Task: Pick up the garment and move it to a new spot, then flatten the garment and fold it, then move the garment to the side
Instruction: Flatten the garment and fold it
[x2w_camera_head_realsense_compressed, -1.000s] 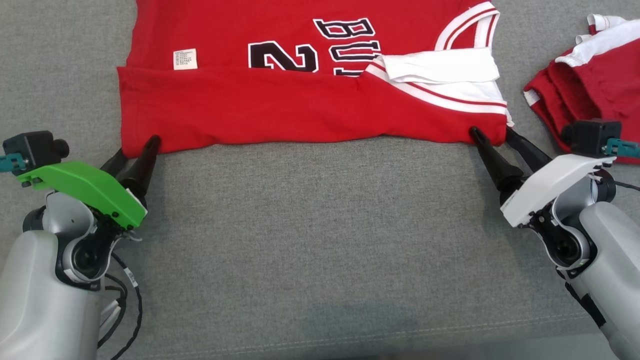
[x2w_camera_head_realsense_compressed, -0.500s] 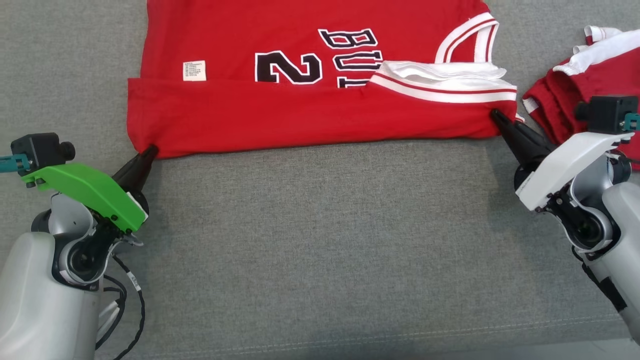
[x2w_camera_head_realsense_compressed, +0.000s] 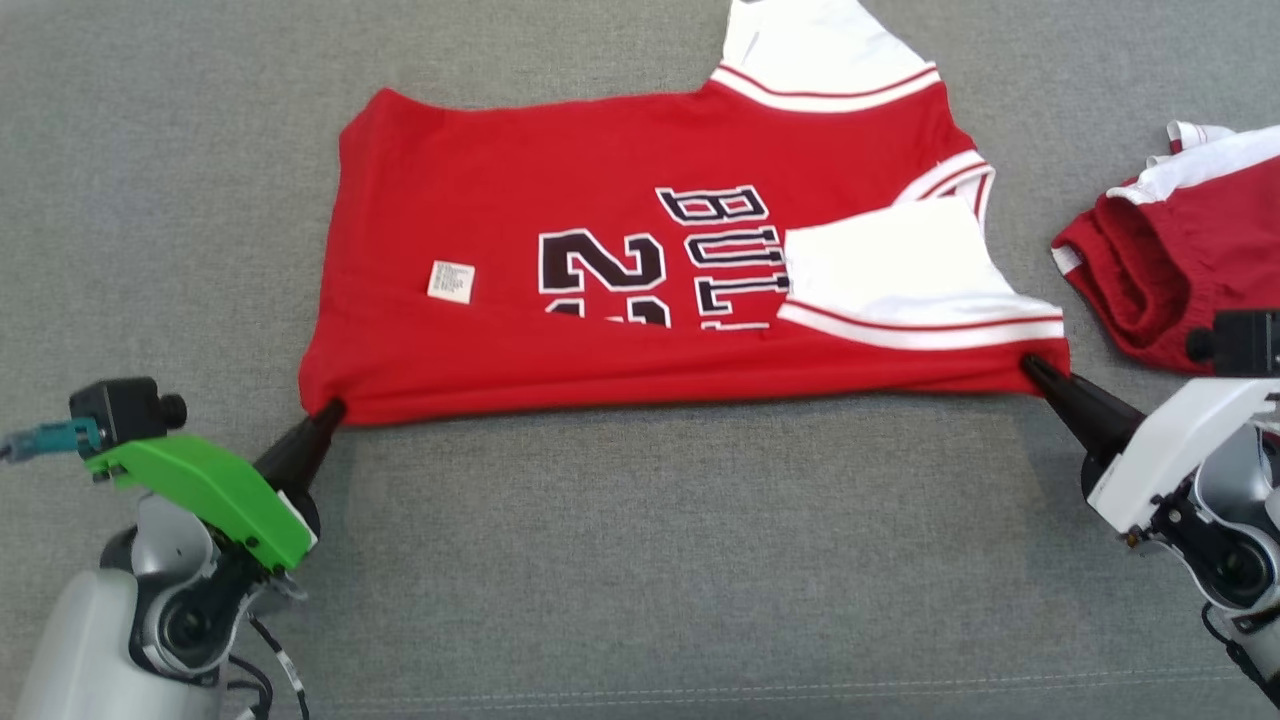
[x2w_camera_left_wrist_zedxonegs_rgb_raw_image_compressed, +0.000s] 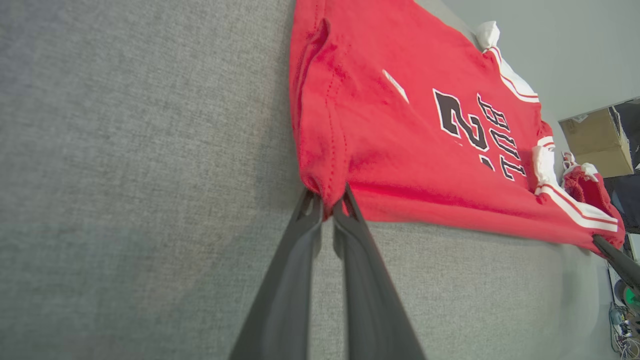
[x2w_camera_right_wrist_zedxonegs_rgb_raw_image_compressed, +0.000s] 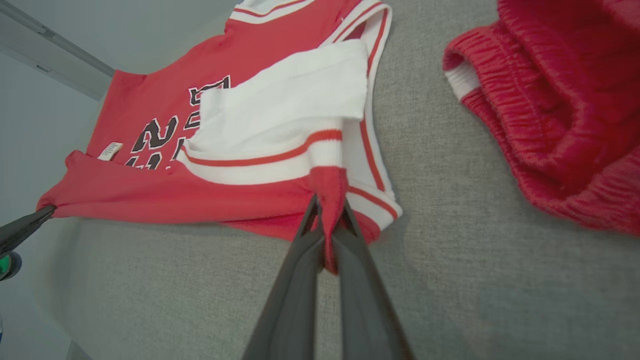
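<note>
We see the red jersey (x2w_camera_head_realsense_compressed: 620, 330) spread on the grey counter (x2w_camera_head_realsense_compressed: 640, 560), its near edge folded over. Our left tool (x2w_camera_head_realsense_compressed: 334, 409) pinches its near left corner, and our right tool (x2w_camera_head_realsense_compressed: 1029, 364) clamps its near right corner. Red shorts (x2w_camera_head_realsense_compressed: 1150, 270) lie near its right side.

You see the left gripper (x2w_camera_left_wrist_zedxonegs_rgb_raw_image_compressed: 329, 197), jaws pinched on the near corner of the jersey (x2w_camera_left_wrist_zedxonegs_rgb_raw_image_compressed: 400, 135), which lies on grey fabric (x2w_camera_left_wrist_zedxonegs_rgb_raw_image_compressed: 125, 175). The right gripper (x2w_camera_left_wrist_zedxonegs_rgb_raw_image_compressed: 601, 244) touches its other near corner.
</note>
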